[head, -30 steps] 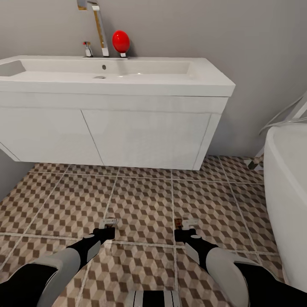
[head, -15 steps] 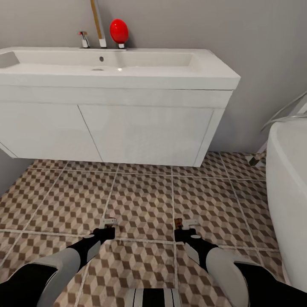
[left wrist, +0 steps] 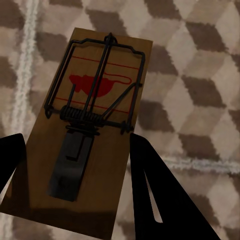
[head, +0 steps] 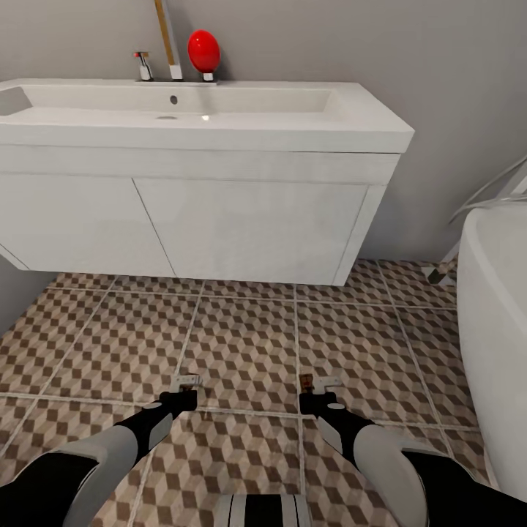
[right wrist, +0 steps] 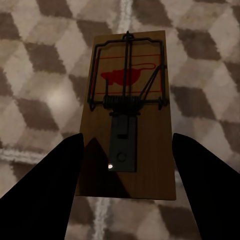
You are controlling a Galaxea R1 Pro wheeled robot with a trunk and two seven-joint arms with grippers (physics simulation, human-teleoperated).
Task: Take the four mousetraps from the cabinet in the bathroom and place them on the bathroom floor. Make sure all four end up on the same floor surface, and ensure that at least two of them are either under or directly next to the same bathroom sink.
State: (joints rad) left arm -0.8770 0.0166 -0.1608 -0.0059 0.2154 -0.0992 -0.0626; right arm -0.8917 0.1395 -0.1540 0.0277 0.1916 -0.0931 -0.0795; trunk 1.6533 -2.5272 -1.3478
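Note:
Two mousetraps are held low over the bathroom floor [head: 241, 344], in front of the bathroom sink [head: 219, 121]. My left gripper [head: 184, 389] is shut on one mousetrap [head: 187, 380]; in the left wrist view that brown board with its wire spring [left wrist: 92, 100] sits between the dark fingers [left wrist: 160, 195] of the left gripper [left wrist: 75, 145]. My right gripper [head: 319, 389] is shut on the other mousetrap [head: 307, 380], and its board [right wrist: 131, 85] lies between the right gripper [right wrist: 127, 142] fingers [right wrist: 52, 192]. The cabinet is in view.
The white vanity [head: 241, 227] hangs on the grey wall with a gap over the tiles beneath it. A chrome faucet [head: 167, 40] and a red egg-shaped object [head: 204, 51] stand at the basin's back. A white bathtub [head: 498, 322] bounds the right side.
The whole view has shifted, so the sink sits slightly higher in the picture than one second ago: the camera moved. Both grippers keep the same hold on their mousetraps.

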